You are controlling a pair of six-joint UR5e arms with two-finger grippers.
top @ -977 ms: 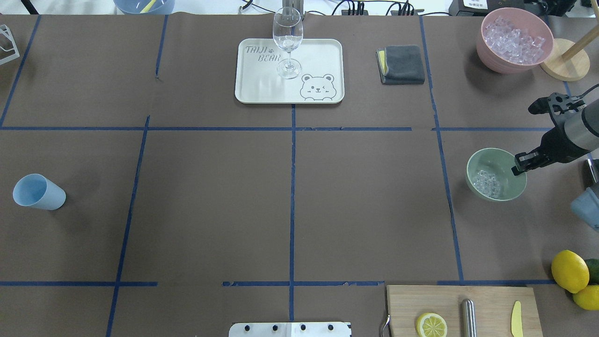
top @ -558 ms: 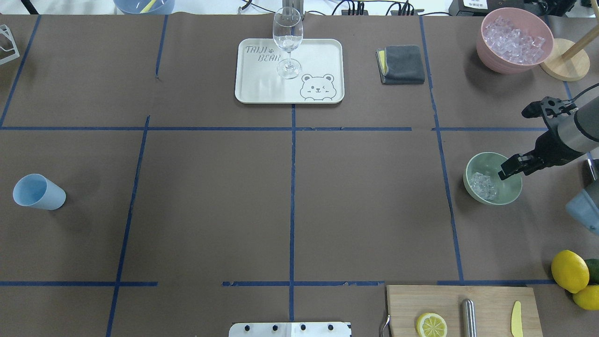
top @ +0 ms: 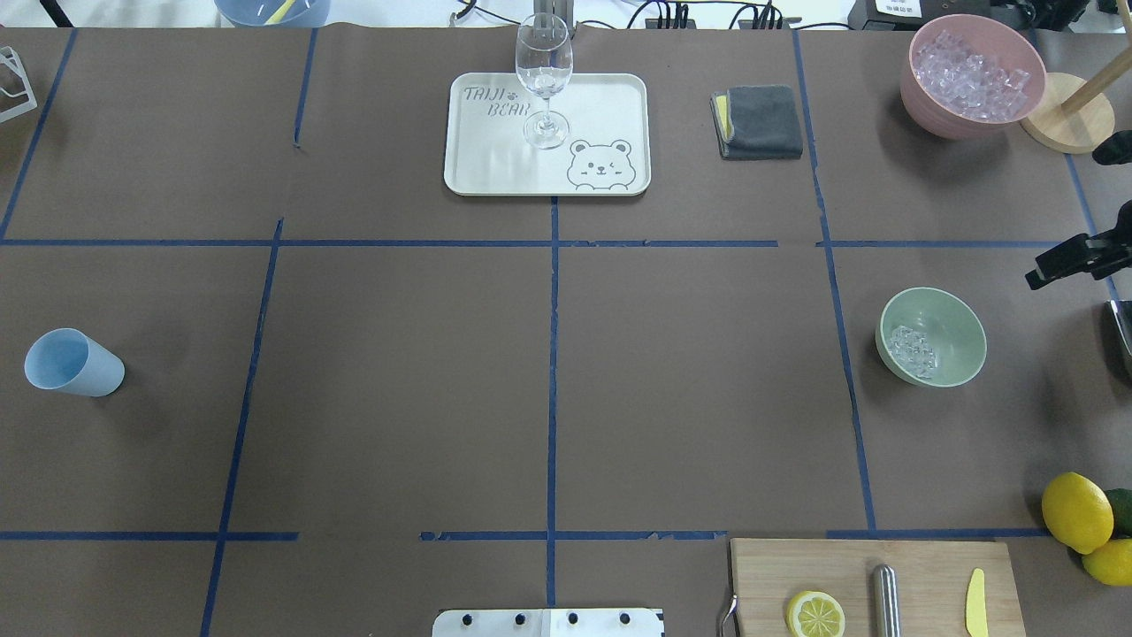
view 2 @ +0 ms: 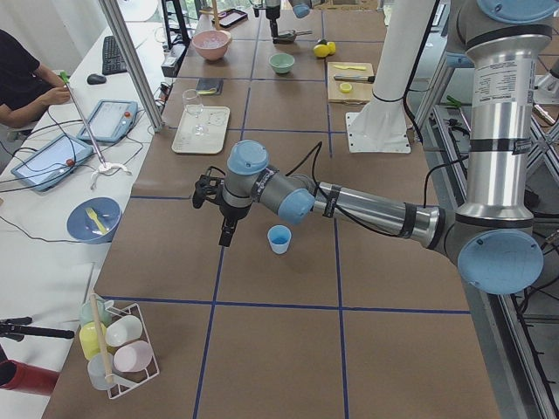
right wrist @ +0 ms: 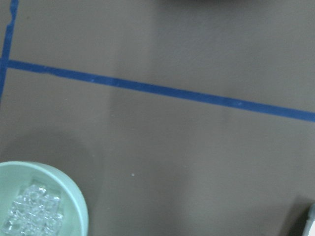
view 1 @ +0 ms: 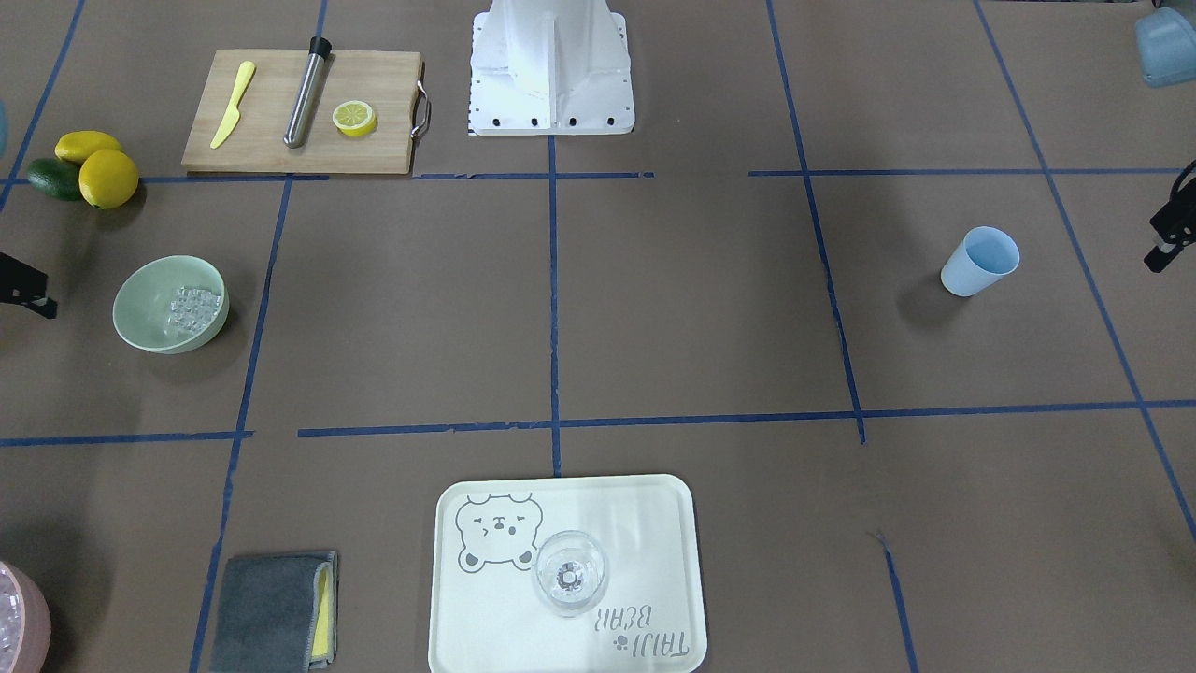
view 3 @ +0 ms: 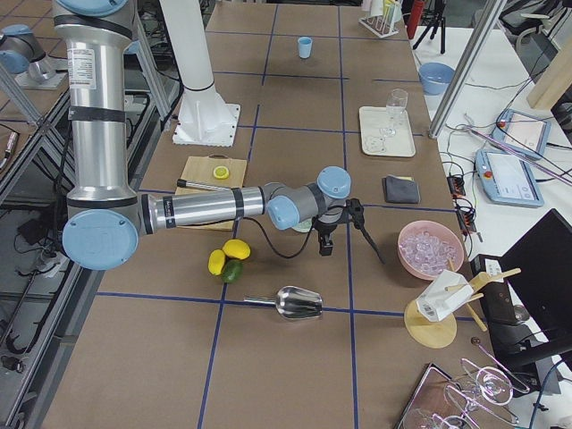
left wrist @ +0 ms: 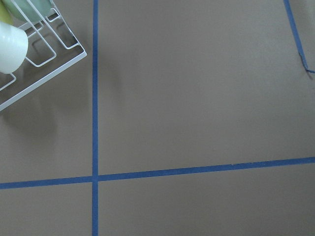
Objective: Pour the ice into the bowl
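Observation:
The pale green bowl stands upright on the right side of the table with a small heap of clear ice cubes inside. It also shows in the front view and at the bottom left of the right wrist view, with the ice in it. My right gripper is open and empty, off to the right of the bowl and clear of it. My left gripper is open and empty, hovering beside the blue cup.
A pink bowl full of ice stands at the far right, next to a wooden stand. A metal scoop lies near lemons and a cutting board. A tray holds a wine glass, with a grey cloth beside it.
My right gripper has pulled back from the bowl's rim toward the right edge. The bowl shifted slightly left at first and now rests free.

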